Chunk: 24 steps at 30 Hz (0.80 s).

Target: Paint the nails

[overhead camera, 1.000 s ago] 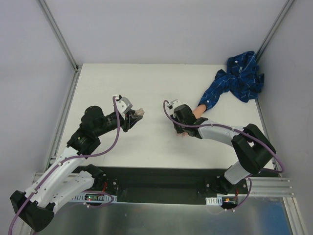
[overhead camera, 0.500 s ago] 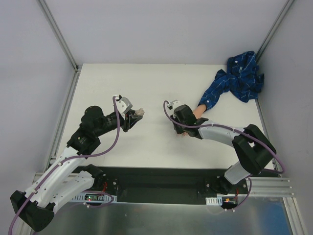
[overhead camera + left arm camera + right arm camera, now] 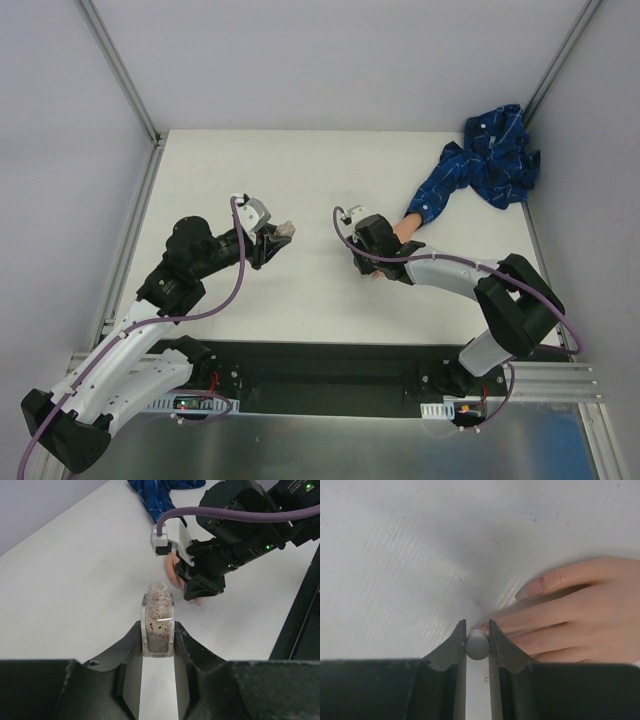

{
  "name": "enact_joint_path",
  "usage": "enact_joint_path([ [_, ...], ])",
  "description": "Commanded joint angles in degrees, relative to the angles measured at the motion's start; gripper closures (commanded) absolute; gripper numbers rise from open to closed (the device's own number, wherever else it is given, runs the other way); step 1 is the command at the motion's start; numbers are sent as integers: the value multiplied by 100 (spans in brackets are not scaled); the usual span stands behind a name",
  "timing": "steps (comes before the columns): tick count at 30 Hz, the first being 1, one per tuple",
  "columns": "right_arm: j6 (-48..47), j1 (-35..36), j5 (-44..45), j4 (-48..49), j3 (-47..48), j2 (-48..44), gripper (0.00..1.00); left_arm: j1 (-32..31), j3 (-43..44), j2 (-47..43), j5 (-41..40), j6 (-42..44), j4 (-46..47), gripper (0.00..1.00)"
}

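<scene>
Nails (image 3: 529,591) lie just beside the right gripper (image 3: 477,626), pinching a grey stub (image 3: 477,646) (left gripper (image 3: 158,635) clamps a bottle (image 3: 158,612)).

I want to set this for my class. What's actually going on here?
The left gripper holds a small clear bottle, uncapped and speckled inside, well apart from the mannequin hand. The right gripper is shut on a round white stub, likely the brush cap, right at that hand's fingertips. One pinkish nail shows, but the brush tip is hidden. The blue sleeve trails to the far corner.
</scene>
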Motion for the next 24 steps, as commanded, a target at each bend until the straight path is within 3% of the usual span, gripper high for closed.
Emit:
enact_joint_path([
  [1, -46, -40, 216, 10, 171, -158, 100, 18, 12, -22, 111, 59, 294, 100],
  [24, 24, 92, -65, 54, 127, -193, 100, 18, 3, -75, 111, 59, 294, 100],
])
